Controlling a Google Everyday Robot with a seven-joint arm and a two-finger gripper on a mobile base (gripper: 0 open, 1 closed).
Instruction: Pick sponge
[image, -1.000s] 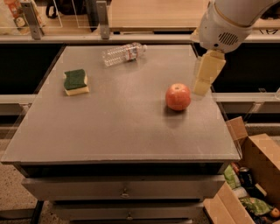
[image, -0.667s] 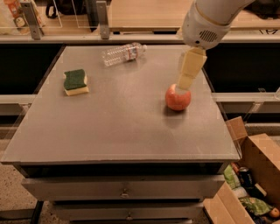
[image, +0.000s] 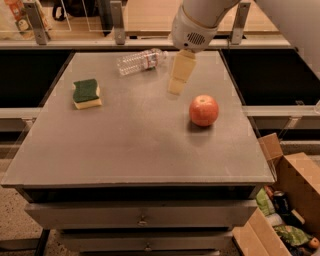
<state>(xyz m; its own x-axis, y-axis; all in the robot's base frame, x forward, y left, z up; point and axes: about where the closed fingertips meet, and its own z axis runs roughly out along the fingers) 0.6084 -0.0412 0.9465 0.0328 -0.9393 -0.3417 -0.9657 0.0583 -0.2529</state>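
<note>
On the grey tabletop (image: 140, 150), a round red apple (image: 203, 110) sits nearest at right, the green-topped yellow rectangular sponge (image: 86, 93) lies farther back at left, and the pale end effector (image: 176, 88), its opening state not discernible, hangs beside a clear plastic bottle (image: 141, 60).

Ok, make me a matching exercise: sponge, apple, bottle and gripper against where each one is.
1 sponge
2 apple
3 bottle
4 gripper

A lying on its side near the far edge of the table
B right part of the table
C left part of the table
D above the table, between bottle and apple

Pairs: 1-C, 2-B, 3-A, 4-D
</note>
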